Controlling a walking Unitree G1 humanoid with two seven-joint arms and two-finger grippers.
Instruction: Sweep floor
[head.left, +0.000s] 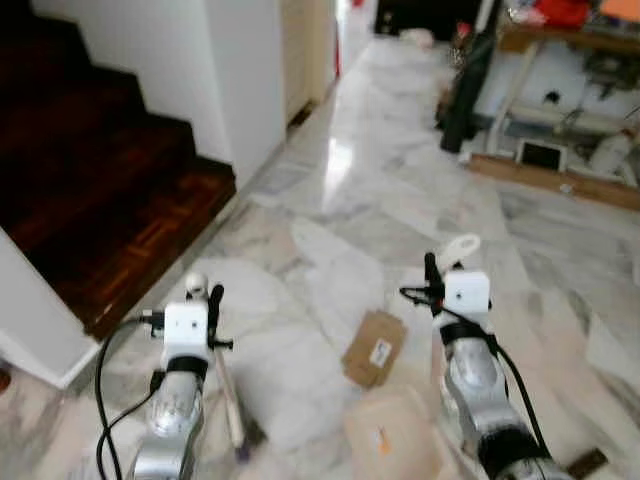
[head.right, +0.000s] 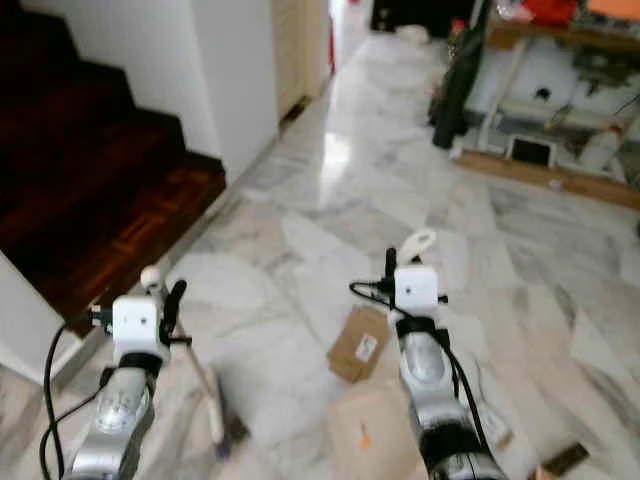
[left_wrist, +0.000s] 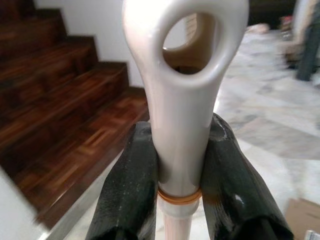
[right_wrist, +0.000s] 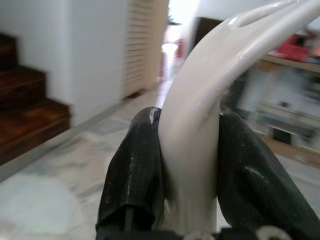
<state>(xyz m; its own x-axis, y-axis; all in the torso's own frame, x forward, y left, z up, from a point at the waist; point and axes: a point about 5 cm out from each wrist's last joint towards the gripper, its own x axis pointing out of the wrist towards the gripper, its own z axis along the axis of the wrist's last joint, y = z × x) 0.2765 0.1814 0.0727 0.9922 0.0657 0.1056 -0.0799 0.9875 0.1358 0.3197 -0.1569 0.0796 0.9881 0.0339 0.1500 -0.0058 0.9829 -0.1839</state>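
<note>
While both arms reached forward over the marble floor (head.left: 330, 170), the left hand (left_wrist: 180, 175) was clamped on the cream handle of a broom (left_wrist: 182, 90), its two black fingers (left_wrist: 130, 190) pressed flat against either side just below the handle's oval hanging loop, and the pale stick (head.left: 228, 395) ran down from that grip to the floor beside the arm. Over on the other side, the right hand (right_wrist: 187, 165) was closed just as snugly around a second cream handle (right_wrist: 210, 85), this one curving up and away past the fingertips, its looped tip (head.left: 462, 245) poking up above the white wrist block. Between the two arms, a flattened piece of brown cardboard (head.left: 375, 347) with a white label lay on the marble, and a pale pinkish dustpan (head.left: 395, 435) sat just nearer, close against the right arm. Dark wooden stairs (head.left: 110, 190) rose off to the left, past a white wall (head.left: 245, 80), while a cluttered shelf unit (head.left: 570, 90) stood far right.
</note>
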